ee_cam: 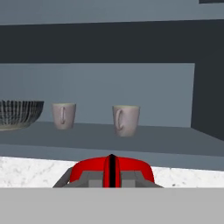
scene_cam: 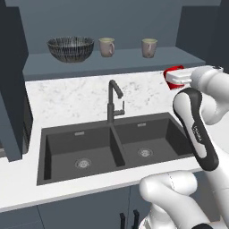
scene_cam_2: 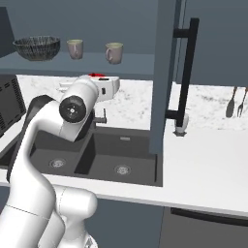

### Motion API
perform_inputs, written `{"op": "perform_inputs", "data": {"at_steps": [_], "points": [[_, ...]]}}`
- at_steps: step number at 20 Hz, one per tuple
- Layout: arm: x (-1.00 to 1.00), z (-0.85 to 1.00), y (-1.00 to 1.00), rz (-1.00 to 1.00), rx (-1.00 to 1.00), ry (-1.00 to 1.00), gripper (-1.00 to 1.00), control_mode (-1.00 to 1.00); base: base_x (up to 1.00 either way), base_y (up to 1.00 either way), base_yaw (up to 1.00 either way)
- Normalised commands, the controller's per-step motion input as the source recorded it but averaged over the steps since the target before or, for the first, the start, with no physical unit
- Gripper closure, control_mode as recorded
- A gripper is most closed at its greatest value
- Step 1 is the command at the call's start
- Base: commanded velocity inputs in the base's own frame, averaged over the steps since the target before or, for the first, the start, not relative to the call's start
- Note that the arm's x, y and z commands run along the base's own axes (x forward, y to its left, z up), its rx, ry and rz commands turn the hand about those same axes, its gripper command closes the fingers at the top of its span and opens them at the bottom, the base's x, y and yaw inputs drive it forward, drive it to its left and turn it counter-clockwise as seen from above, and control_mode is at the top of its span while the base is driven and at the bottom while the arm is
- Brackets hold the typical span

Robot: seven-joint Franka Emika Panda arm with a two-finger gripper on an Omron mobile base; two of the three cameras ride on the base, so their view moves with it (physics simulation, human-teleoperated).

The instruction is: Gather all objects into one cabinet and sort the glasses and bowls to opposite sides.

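So the gripper is clamped shut on the little red cup, you can see the glossy red rim bulging out on both sides of the dark fingers in the hand view. From the left base camera the cup sits right at the tip of the white arm, held up over the speckled white counter, off to the right of the black faucet and behind the double sink.

Straight ahead of the jaws, and a bit higher, is the wide blue-grey cabinet with its long shelf floor. The other stuff is already sitting on it: the dark striped bowl is way off to the left of the jaws, then one beige mug just right of the bowl, and the second beige mug almost dead ahead of the jaws, slightly right. The two mugs stand apart from each other, both upright with handles showing. The shelf floor right of that second mug runs bare up to the dark side panel.
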Motion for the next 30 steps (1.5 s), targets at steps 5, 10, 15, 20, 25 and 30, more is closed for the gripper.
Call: {"op": "perform_inputs", "data": {"at_steps": [5,10,15,20,25,30], "points": [[0.00,0.00,0.00,0.00,0.00,0.00,1.00,1.00,0.00,0.00,0.00],[0.00,0.00,0.00,0.00,0.00,0.00,1.00,1.00,0.00,0.00,0.00],[-0.32,0.00,-0.02,0.00,0.00,-0.15,1.00,-1.00,0.00,0.00,0.00],[-0.68,0.11,-0.14,0.00,0.01,-0.41,1.00,-1.00,0.00,0.00,0.00],[-0.11,0.50,-0.01,0.00,0.01,-0.31,1.00,-1.00,0.00,0.00,0.00],[0.09,0.54,-0.13,0.00,0.01,-0.05,1.00,-1.00,0.00,0.00,0.00]]}}
